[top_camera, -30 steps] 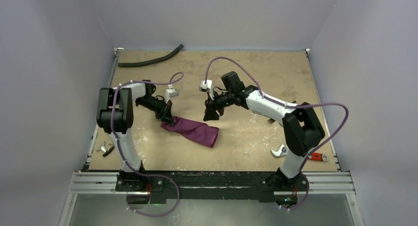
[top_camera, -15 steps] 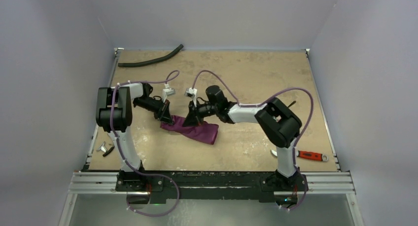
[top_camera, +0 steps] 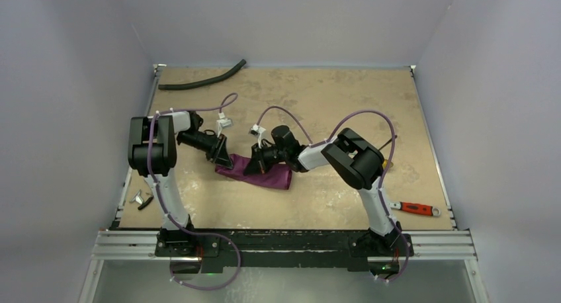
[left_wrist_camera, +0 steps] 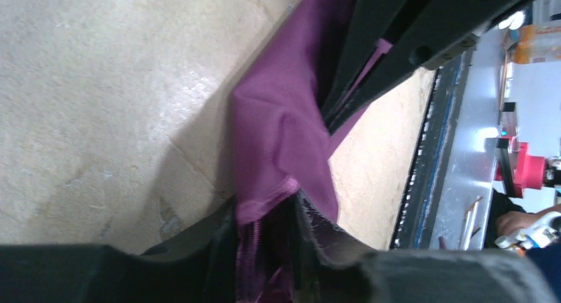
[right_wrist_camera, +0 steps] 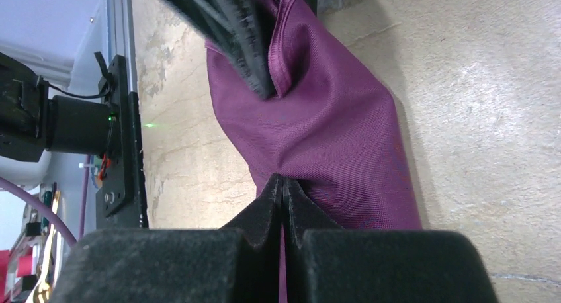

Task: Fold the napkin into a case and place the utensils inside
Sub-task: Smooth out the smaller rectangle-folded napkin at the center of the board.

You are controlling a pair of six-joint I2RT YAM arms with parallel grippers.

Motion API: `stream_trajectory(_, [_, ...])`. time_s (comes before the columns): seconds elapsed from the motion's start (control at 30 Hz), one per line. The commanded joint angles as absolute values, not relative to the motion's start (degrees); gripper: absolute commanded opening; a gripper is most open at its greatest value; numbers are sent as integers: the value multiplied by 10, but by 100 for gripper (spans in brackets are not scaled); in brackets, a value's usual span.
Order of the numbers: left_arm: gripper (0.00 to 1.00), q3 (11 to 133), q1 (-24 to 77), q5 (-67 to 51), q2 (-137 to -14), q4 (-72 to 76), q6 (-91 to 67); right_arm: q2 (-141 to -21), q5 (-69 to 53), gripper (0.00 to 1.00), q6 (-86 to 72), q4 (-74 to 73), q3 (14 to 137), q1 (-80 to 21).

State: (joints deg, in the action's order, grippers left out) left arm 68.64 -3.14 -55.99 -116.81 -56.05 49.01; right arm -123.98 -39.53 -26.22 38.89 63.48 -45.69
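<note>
My right gripper (right_wrist_camera: pixel 283 184) pinches the napkin (right_wrist_camera: pixel 331 118) at its edge, fingers closed together; my left gripper (left_wrist_camera: pixel 268 217) is opening at the other end; the cloth lies bunched on the table (top_camera: pixel 331 104) between us.

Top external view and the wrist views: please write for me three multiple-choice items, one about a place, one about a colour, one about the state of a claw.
1. Where on the table does the black hose lie?
A. at the far left corner
B. at the near right corner
C. in the middle

2. What colour is the napkin?
A. green
B. plum-purple
C. white

3. How is the right claw?
A. open above the napkin
B. shut on the napkin
C. out of view

Answers:
1 A, the top view shows it along the far edge at the left.
2 B, all three views show purple cloth.
3 B, its wrist view shows the fingers pressed together with cloth pinched between them.
</note>
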Motion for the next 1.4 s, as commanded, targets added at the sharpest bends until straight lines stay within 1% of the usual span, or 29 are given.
stream_trajectory(0.0, [38, 684, -43, -544, -1153, -559, 514, -1265, -375, 0, -266, 365, 640, -456])
stream_trajectory(0.03, [46, 689, -46, -544, -1148, -562, 514, -1268, -376, 0, -267, 367, 636, -456])
stream_trajectory(0.1, [65, 703, -55, -546, -1138, -569, 512, -1273, -383, 0, -268, 375, 627, -456])
stream_trajectory(0.13, [73, 712, -60, -545, -1131, -574, 511, -1274, -385, 0, -268, 376, 624, -456])
stream_trajectory(0.23, [86, 740, -79, -536, -1109, -578, 502, -1277, -388, 0, -265, 379, 618, -455])
stream_trajectory(0.33, [91, 744, -90, -499, -1071, -545, 473, -1277, -388, 0, -265, 383, 617, -456])
stream_trajectory(0.43, [94, 684, -87, -427, -986, -373, 372, -1275, -388, 0, -265, 387, 618, -456])
stream_trajectory(0.5, [95, 662, -74, -408, -939, -328, 354, -1274, -386, 0, -265, 386, 618, -456])
stream_trajectory(0.67, [97, 692, -24, -468, -921, -395, 362, -1268, -385, 0, -272, 396, 611, -456])
stream_trajectory(0.73, [97, 674, -5, -492, -902, -388, 368, -1263, -390, 0, -283, 409, 605, -456])
stream_trajectory(0.77, [96, 658, 12, -500, -895, -381, 372, -1261, -401, 0, -290, 418, 603, -456])
stream_trajectory(0.8, [93, 645, 21, -507, -896, -383, 383, -1260, -408, 0, -297, 425, 601, -456])
stream_trajectory(0.87, [83, 633, 24, -521, -920, -407, 422, -1254, -420, 0, -305, 438, 601, -456])
stream_trajectory(0.93, [69, 637, 22, -503, -959, -456, 487, -1244, -430, 0, -313, 450, 601, -455])
stream_trajectory(0.97, [65, 637, 17, -499, -976, -473, 514, -1240, -433, 0, -318, 457, 600, -454])
stream_trajectory(1.07, [40, 621, 0, -479, -999, -494, 572, -1230, -446, 0, -336, 481, 600, -450])
stream_trajectory(1.1, [36, 614, 0, -470, -998, -491, 584, -1229, -448, 0, -341, 487, 602, -450])
stream_trajectory(1.23, [34, 578, 0, -457, -976, -480, 630, -1230, -455, 0, -351, 497, 609, -450])
stream_trajectory(1.37, [32, 532, 2, -426, -939, -425, 644, -1224, -469, 0, -364, 508, 615, -447])
